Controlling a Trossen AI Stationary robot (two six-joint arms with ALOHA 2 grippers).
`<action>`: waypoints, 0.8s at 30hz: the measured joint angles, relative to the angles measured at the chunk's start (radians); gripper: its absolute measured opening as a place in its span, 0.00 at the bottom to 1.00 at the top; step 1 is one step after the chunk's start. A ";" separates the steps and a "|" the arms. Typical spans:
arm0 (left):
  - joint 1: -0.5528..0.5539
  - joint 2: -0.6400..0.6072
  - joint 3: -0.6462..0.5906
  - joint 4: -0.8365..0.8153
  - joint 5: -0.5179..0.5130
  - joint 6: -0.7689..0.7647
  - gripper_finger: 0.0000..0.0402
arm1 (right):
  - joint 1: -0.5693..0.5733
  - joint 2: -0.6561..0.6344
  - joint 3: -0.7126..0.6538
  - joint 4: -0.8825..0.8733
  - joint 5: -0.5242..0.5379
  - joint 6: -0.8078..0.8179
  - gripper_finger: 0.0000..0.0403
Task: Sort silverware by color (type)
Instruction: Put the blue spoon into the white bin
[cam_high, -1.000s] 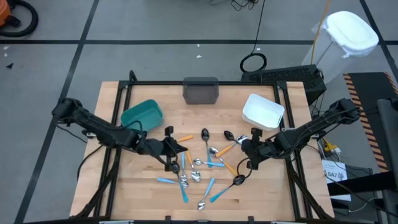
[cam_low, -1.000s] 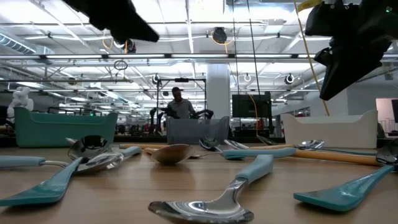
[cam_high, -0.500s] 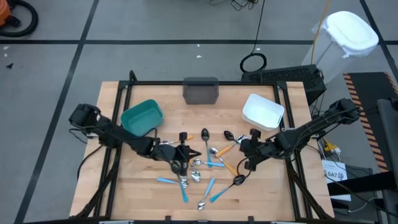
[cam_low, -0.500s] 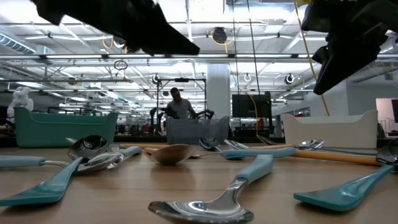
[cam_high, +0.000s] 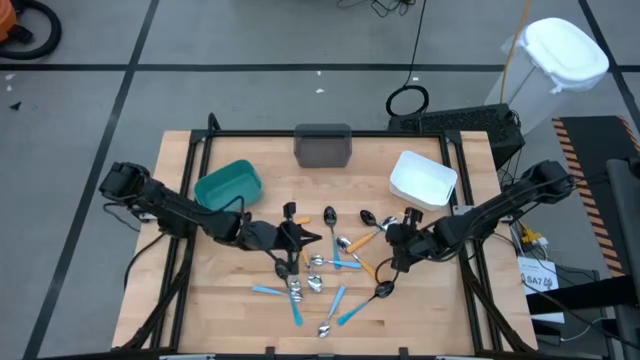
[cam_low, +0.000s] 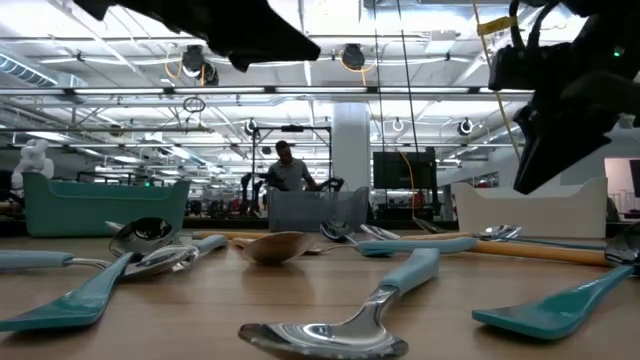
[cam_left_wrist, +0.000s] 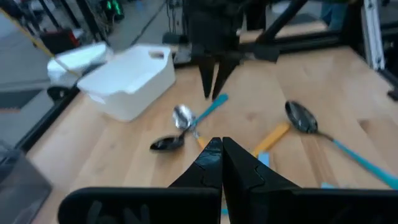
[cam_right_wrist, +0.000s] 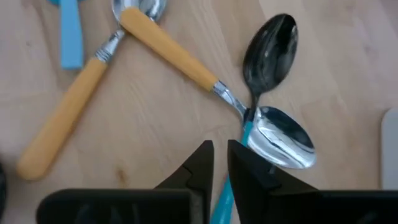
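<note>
From above, both arms reach toward the middle of the tabletop (cam_high: 200, 300). The left gripper (cam_high: 297, 240) sits over the silverware (cam_high: 320, 275) pile's 10 o'clock edge, pinched closed with nothing in it. The right gripper (cam_high: 398, 240) hangs at the pile's 2 o'clock side, just in front of the white bin (cam_high: 423, 181). The teal bin (cam_high: 229, 188) is at 10 o'clock on the tabletop, the grey bin (cam_high: 323, 146) at 12.

Low view: spoons lie flat across the wood, and both arms are just dark shapes at the top corners. A person stands far back in the room.

Left wrist: its fingers (cam_left_wrist: 211, 163) meet tip to tip, empty. Past them lie a black spoon (cam_left_wrist: 167, 143), a silver spoon (cam_left_wrist: 183, 115) and an orange handle (cam_left_wrist: 272, 137), with the right gripper hanging tips-down beyond.

Right wrist: its fingers (cam_right_wrist: 202, 163) are a thin slit apart, holding nothing, right over a blue-handled spoon (cam_right_wrist: 280, 144). A silver spoon (cam_right_wrist: 270, 46) head touches that one, and two orange-handled pieces (cam_right_wrist: 168, 53) cross nearby.
</note>
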 joint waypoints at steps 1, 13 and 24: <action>0.000 0.000 0.020 -0.036 0.000 -0.016 0.00 | 0.000 0.003 0.000 -0.004 0.000 0.000 0.14; -0.011 0.004 0.132 -0.418 0.026 -0.037 0.00 | -0.017 0.029 -0.003 -0.005 0.029 -0.020 0.35; -0.097 -0.096 0.111 -0.704 -0.026 -0.179 0.00 | -0.031 0.088 -0.003 -0.001 0.021 -0.035 0.38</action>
